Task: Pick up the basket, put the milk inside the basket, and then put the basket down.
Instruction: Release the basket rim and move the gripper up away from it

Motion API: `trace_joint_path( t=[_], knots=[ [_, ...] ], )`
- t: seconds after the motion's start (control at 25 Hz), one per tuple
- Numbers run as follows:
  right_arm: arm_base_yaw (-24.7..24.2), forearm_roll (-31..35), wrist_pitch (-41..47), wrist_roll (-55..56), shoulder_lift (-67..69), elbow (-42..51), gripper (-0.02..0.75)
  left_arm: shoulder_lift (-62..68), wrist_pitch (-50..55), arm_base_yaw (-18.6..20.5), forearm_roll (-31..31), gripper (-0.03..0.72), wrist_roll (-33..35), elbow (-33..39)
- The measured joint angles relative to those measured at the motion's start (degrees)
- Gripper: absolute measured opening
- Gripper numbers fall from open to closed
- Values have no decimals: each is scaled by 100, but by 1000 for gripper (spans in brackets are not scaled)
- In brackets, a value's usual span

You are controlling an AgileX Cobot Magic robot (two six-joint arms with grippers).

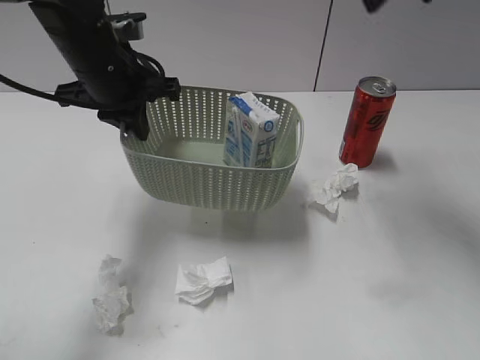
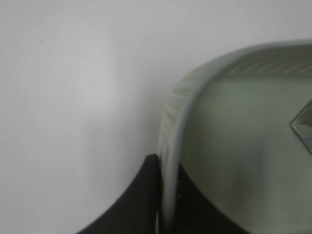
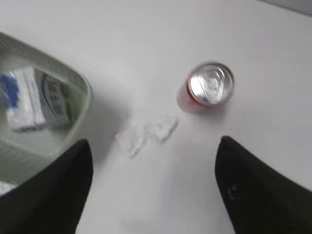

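Note:
The pale green basket (image 1: 217,187) is at the table's middle back, with a shadow under it; it seems to hang a little above the table. The white and blue milk (image 1: 251,131) stands upright inside it, toward the right. My left gripper (image 1: 135,124) is shut on the basket's left rim. In the left wrist view the fingers (image 2: 168,195) pinch the basket wall (image 2: 234,122). My right gripper (image 3: 153,185) is open and empty above the table, right of the basket (image 3: 80,83). The milk (image 3: 34,100) shows inside the basket there.
A red drink can (image 1: 367,120) stands at the back right and also shows in the right wrist view (image 3: 210,83). A crumpled tissue (image 1: 335,187) lies between can and basket. Two more tissue wads (image 1: 202,281) (image 1: 111,296) lie at the front left.

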Motion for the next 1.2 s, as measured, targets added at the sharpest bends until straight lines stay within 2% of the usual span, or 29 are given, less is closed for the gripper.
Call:
trace_joint_path(
  t=[0.16, 0.32, 0.44, 0.96, 1.2],
  knots=[
    [-290, -186, -27, -42, -1209, 1790, 591, 0, -66, 0, -88, -15, 0, 0],
    [-304, -212, -442, -78, -2666, 3545, 591, 0, -110, 0, -158, -15, 0, 0],
    [-304, -207, -643, -82, -3658, 4534, 591, 0, -110, 0, -178, -15, 0, 0],
    [-304, -202, -621, -96, -7675, 6704, 591, 5, -149, 0, -192, -15, 0, 0],
    [-304, -202, -832, -130, -8614, 7387, 591, 136, -243, 0, -267, -15, 0, 0]
  ],
)
